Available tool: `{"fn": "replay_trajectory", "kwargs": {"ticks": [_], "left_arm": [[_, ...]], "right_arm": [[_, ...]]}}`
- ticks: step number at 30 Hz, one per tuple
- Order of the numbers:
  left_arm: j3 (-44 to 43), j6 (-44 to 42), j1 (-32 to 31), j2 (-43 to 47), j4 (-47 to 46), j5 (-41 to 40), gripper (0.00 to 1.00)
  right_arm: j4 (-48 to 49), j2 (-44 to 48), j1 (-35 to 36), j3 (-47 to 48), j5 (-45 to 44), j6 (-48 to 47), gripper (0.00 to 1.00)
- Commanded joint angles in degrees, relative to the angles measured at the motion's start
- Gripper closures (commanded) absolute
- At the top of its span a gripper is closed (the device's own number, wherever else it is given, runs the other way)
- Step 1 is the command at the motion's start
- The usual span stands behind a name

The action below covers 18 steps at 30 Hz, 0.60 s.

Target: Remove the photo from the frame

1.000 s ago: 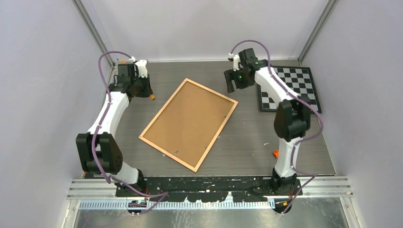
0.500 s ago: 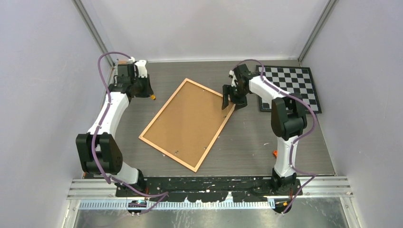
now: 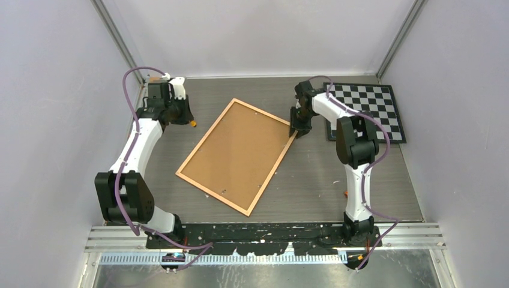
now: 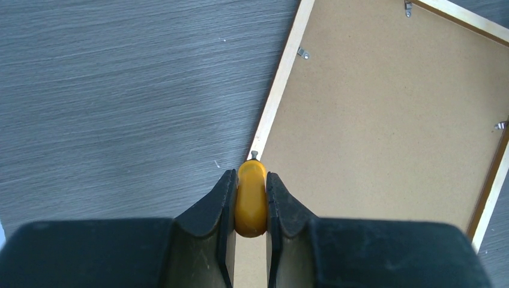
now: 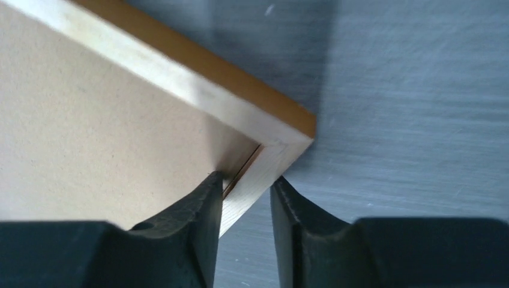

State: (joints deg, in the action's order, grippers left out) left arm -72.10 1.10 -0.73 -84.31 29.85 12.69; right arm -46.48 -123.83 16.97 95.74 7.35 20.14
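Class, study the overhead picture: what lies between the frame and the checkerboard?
The right gripper, its fingers straddling the frame's corner nearest the checkerboard; around it, bare table. The top view shows this, the right wrist view the straddle.

Item 1: left gripper (image 4: 251,180), two black moulded fingers (image 4: 211,207) at the bottom edge, clamped on a small yellow-orange oblong plastic handle (image 4: 251,201) with a grey metal tip (image 4: 254,155) pointing up.

Item 2: rectangular picture frame (image 4: 282,84) with a narrow pale wooden border, back up, filling the upper right. Plain tan fibreboard backing (image 4: 372,120); small metal clips (image 4: 304,54) along its edges.

Item 3: grey brushed tabletop (image 4: 120,90), to the left.
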Motion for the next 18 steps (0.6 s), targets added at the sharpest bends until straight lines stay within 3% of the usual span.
{"fn": "replay_trajectory", "kwargs": {"ticks": [1,4,10,12,15,18], "left_arm": [[-0.3,-1.6,0.4,1.6,-2.3,2.5,1.00],[0.3,-4.2,0.4,1.7,-2.4,5.9,1.00],[2.8,-9.5,-1.9,1.3,-4.4,9.1,1.00],[2.9,-11.2,-2.9,1.1,-4.4,9.4,1.00],[2.8,-13.6,-4.3,1.0,-3.3,11.0,1.00],[3.4,-17.3,-6.3,1.6,-1.8,14.1,1.00]], "right_arm": [[-0.3,-5.8,-5.3,7.9,-4.2,-4.6,0.68],[-1.2,-10.1,-7.7,15.6,-1.0,-10.1,0.76],[-4.9,-20.1,-6.8,36.0,5.4,-16.2,0.76],[-3.8,-21.2,-6.5,40.5,5.9,-15.5,0.62],[-2.8,-18.5,-6.1,39.9,5.8,-15.7,0.41],[-2.5,-12.8,-6.2,33.4,7.3,-15.8,0.31]]}}
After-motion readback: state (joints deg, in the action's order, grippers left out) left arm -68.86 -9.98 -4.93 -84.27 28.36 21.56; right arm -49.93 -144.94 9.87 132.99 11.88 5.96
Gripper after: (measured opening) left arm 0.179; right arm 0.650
